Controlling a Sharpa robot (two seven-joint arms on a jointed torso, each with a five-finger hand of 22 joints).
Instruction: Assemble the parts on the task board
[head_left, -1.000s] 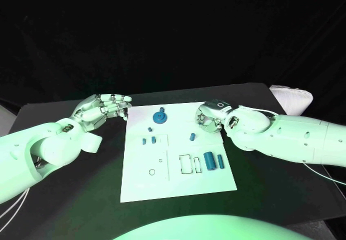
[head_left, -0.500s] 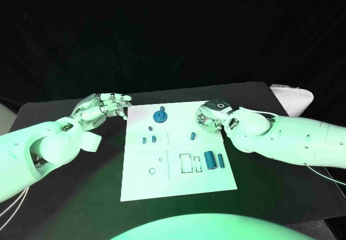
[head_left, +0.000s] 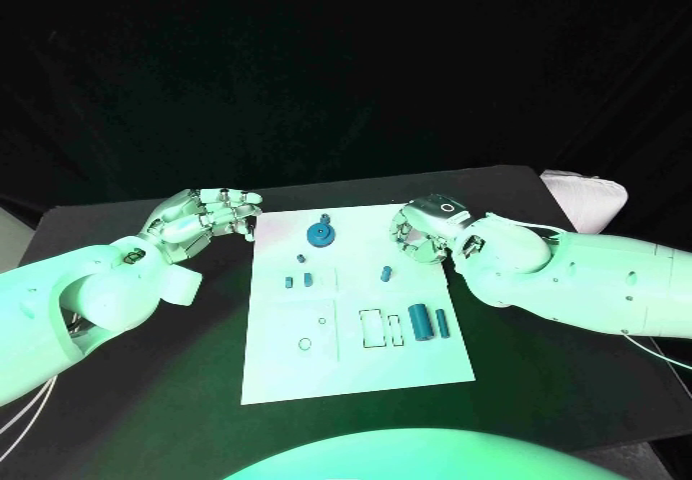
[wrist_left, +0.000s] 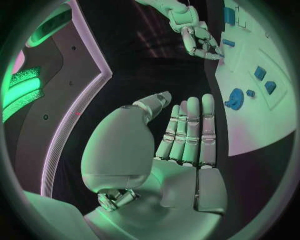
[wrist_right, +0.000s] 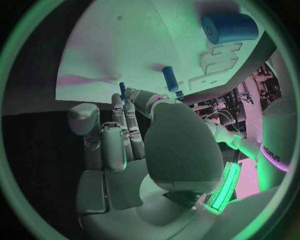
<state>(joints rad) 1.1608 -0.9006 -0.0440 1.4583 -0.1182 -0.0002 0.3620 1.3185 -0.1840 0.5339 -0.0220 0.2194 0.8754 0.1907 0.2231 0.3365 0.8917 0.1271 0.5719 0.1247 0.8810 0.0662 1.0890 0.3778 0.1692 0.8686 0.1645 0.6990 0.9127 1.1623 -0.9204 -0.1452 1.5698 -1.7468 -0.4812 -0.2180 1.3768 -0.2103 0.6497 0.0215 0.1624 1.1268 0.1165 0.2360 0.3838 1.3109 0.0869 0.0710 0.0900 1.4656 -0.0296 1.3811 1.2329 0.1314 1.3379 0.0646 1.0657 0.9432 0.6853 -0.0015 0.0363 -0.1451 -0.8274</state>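
Head view: the white task board (head_left: 361, 340) lies at the centre of the black table (head_left: 130, 400). The left hand (head_left: 202, 220) hovers at 10 o'clock off the board's corner, fingers apart, empty. The right hand (head_left: 421, 232) hangs over the board's 1 o'clock corner, fingers curled inward; whether it holds anything cannot be told. A blue gear (head_left: 320, 235) sits at 12 o'clock, a small peg (head_left: 387, 272) centrally, two cylinders (head_left: 420, 321) at 3 o'clock

Left wrist view: straight fingers (wrist_left: 190, 127), nothing held

Right wrist view: a large cylinder (wrist_right: 229, 27) and the peg on the board beyond the fingers (wrist_right: 119, 135)
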